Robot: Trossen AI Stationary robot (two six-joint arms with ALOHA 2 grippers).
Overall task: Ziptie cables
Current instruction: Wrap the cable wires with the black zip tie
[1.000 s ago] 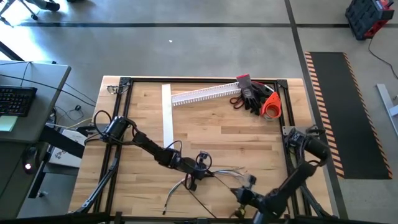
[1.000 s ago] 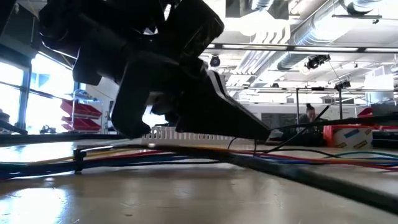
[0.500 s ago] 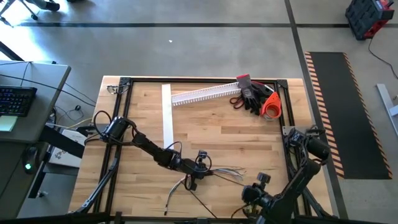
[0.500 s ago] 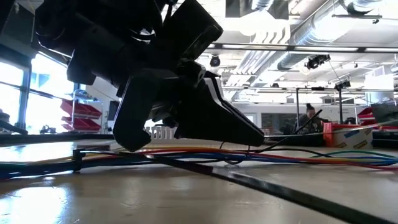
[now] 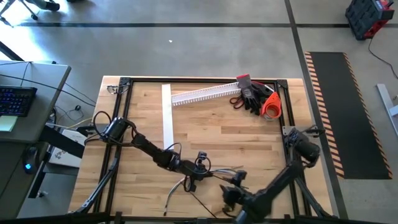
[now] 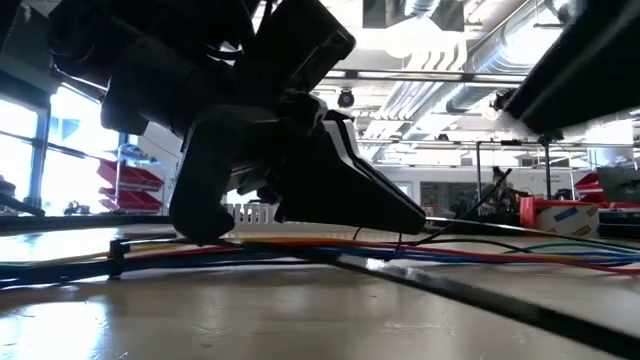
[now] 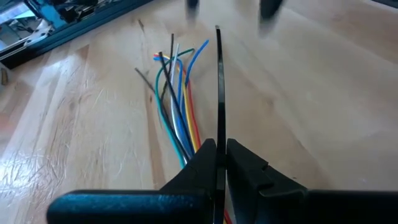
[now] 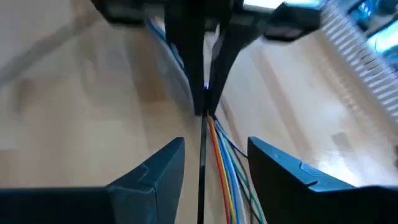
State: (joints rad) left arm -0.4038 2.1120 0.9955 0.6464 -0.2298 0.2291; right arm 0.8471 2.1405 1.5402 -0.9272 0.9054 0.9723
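The cables [image 7: 177, 93], a loose bundle of coloured and grey wires, lie on the wooden table near its front [image 5: 227, 170]. My left gripper [image 7: 219, 146] is shut on a thin black ziptie [image 7: 219, 81] just beside them, low over the table [image 5: 204, 170]. My right gripper [image 8: 214, 168] is open and faces the left one from the table's right [image 5: 233, 185]. Its fingers stand on either side of the ziptie [image 8: 202, 177] and the wires [image 8: 227, 180]; I see no touch. My left gripper pinches the ziptie [image 7: 218, 134] between its two fingers. The fingers slant down from the table's left and lie along the strip. The strip runs straight on past the fingertips, beside the wire ends; its free end [image 7: 217, 30] points at my right gripper.
At the far side lie a white slotted channel [image 5: 202, 94], a flat white strip [image 5: 166, 115], black gloves [image 5: 252, 96], red scissors [image 5: 236, 99] and an orange tape roll [image 5: 270, 107]. More wire ends trail toward the near edge [image 5: 177, 190]. A black frame rims the table [image 5: 289, 106].
My right gripper first drew back toward the table's right, then came back toward the left, up to the cables and my left gripper. Its arm now shows at the upper right of the low view. The ziptie's long part has sunk nearer the table.
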